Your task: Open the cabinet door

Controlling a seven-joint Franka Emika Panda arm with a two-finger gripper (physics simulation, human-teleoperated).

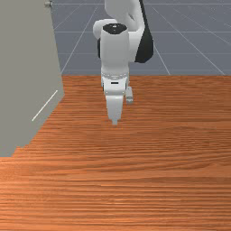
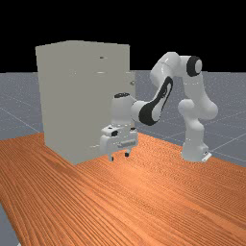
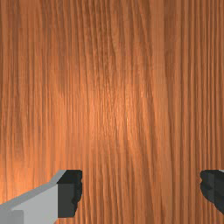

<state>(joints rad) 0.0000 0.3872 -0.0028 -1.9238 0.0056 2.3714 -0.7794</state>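
We saw the grey, boxy cabinet [image 1: 25,58] cut off at the front view's upper left, our gripper [image 2: 119,157] having jaws spread.

Below the gripper [image 2: 119,156], the table [image 2: 144,202] looks like grained wood with a soft sheen. Near the gripper, the cabinet [image 2: 60,96] looks smooth and matt; above, the arm [image 2: 166,67] resembles smooth plastic.

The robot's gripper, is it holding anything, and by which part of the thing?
No, nothing is held. The gripper is open: its two fingers stand wide apart above the table, with nothing between them.
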